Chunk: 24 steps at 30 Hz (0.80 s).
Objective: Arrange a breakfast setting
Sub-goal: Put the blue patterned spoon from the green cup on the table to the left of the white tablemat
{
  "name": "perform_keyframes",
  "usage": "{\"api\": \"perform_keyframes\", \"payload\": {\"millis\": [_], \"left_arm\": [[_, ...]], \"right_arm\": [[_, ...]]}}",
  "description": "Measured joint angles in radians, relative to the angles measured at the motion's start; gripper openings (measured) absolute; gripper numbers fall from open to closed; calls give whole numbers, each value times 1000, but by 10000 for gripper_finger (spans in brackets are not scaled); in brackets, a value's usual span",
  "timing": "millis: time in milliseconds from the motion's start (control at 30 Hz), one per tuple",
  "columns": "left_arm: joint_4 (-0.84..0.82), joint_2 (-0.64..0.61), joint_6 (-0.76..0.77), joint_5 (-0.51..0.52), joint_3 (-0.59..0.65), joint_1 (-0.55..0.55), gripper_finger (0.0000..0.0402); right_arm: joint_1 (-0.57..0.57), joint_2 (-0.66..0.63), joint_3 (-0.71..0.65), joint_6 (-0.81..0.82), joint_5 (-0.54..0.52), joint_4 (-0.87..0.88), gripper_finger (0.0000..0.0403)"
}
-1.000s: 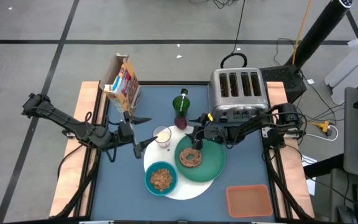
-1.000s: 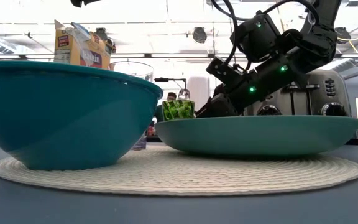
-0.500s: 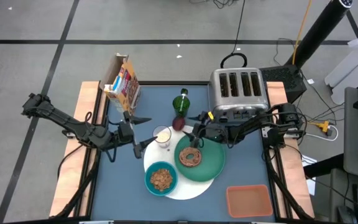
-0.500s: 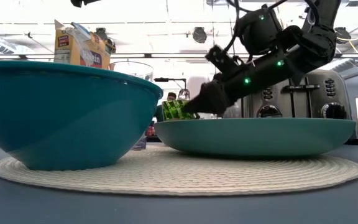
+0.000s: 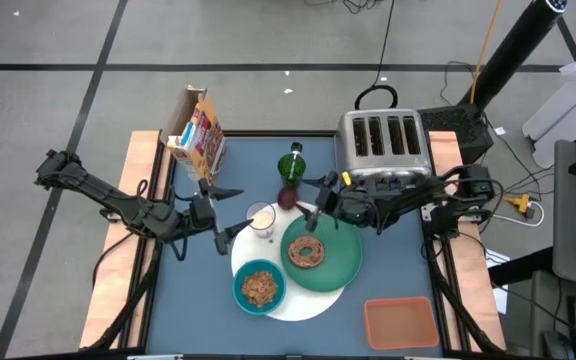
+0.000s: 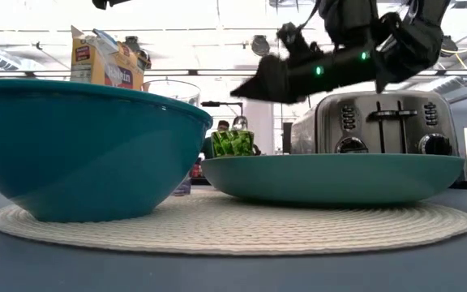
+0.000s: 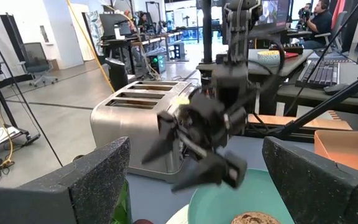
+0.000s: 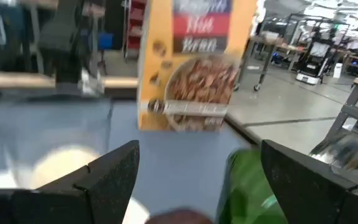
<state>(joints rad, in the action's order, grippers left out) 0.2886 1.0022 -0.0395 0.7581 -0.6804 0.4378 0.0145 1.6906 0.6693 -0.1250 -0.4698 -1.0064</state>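
Observation:
A large white round disc [image 5: 303, 297] lies on the blue table. On it stand a green plate [image 5: 340, 262] holding a brown bagel [image 5: 307, 252] and a teal bowl [image 5: 259, 287] of cereal. A small clear glass [image 5: 261, 217] with milk stands at the disc's far left edge. A dark-red fruit [image 5: 286, 198] lies just beyond. My right gripper [image 5: 317, 203] is open and empty, raised above the plate's far rim [image 6: 254, 83]. My left gripper [image 5: 230, 212] is open, high, just left of the glass. The spoon stands in the green glass.
A silver toaster [image 5: 383, 145] stands at the far right, a green glass [image 5: 291, 165] behind the fruit, a cereal box [image 5: 196, 130] at the far left corner. An orange tray [image 5: 400, 322] lies at the near right.
My right gripper has risen from just above the plate's far rim to well above it and drawn a little toward the toaster. The bagel, plate and bowl have stayed put.

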Motion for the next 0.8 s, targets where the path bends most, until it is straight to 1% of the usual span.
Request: {"api": "perform_keyframes", "payload": {"millis": [200, 400, 567, 633, 733, 800], "left_arm": [[0, 0, 0, 0, 0, 0, 372], [0, 0, 5, 0, 0, 0, 372], [0, 0, 5, 0, 0, 0, 372], [0, 0, 4, 0, 0, 0, 372], [0, 0, 5, 0, 0, 0, 372], [0, 0, 4, 0, 0, 0, 372]], "right_arm": [[-18, -155, 0, 33, -1, 24, 325], [-26, -289, 1, 33, -1, 60, 325], [-28, -349, 1, 38, 0, 53, 325], [-34, -362, 6, 71, 0, 55, 325], [-47, -372, 41, 124, 1, 95, 325], [-56, -374, 89, 143, 2, 167, 325]]}}
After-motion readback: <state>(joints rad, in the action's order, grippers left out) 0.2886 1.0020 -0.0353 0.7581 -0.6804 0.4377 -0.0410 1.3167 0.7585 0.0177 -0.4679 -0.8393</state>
